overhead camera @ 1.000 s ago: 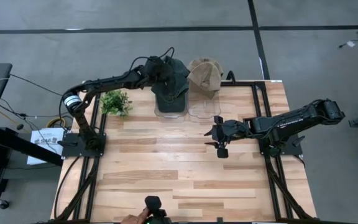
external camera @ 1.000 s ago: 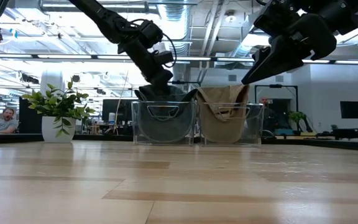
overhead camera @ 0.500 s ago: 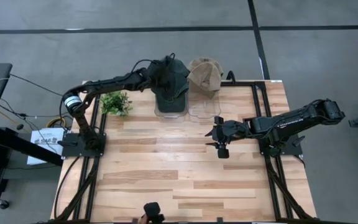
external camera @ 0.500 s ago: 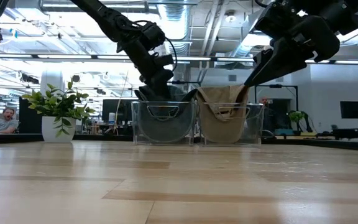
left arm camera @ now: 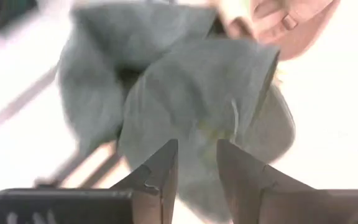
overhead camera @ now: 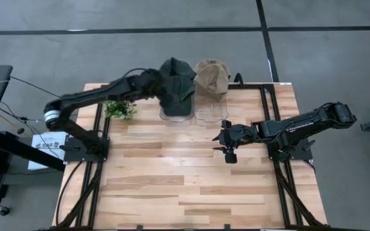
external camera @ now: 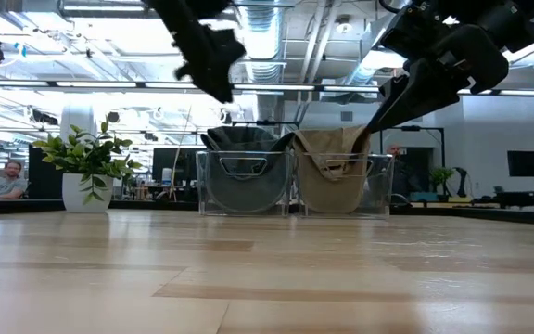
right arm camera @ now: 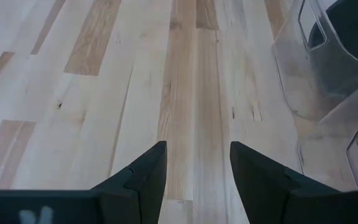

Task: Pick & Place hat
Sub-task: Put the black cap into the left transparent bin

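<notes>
We see the dark hat (overhead camera: 177,86) draped over the left of two clear stands (external camera: 245,182) at the table's (overhead camera: 191,179) far edge; tan hat (overhead camera: 212,76) on the stand beside it, the two just touching; left gripper (overhead camera: 154,82) sits just beside the dark hat, raised above the stand in the low view; its fingers (left arm camera: 160,174) show a narrow gap with nothing between, blurry so probably not gripping; right gripper (overhead camera: 227,138) hovers over bare wood near the table's middle, fingers (right arm camera: 145,171) spread apart, empty; potted plant (overhead camera: 119,106) near the left arm's side.
</notes>
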Tool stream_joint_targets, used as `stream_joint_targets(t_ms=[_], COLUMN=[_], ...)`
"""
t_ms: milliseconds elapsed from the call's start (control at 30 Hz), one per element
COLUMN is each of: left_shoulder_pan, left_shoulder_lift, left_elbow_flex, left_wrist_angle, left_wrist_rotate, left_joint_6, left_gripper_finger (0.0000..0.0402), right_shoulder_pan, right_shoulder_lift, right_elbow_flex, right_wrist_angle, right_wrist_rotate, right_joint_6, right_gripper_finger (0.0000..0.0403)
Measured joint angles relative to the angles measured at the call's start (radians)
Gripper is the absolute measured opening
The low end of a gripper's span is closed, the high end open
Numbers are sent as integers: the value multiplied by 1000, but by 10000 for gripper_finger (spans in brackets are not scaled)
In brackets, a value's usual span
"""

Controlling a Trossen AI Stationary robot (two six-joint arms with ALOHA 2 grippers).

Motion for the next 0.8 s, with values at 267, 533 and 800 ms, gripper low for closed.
stream_joint_targets(t_ms=[267, 533, 800], left_shoulder_pan=[158, 253, 268], left_shoulder_lift=[-69, -48, -48], left_elbow_flex=[-6, -41, -92], left_wrist_angle=[-213, -188, -95], left_wrist_rotate=[207, 284, 365], left_joint_6=[-210, -251, -265], left_gripper_finger=[108, 108, 108], right_shoulder_pan=[4, 29, 47], right_shoulder_lift=[0, 0, 0], right_elbow_flex=[0, 0, 0], right_wrist_angle=[11, 10, 10], right_wrist_rotate=[0, 0, 1], right_joint_6=[13, 26, 26], right_gripper_finger=[167, 168, 168])
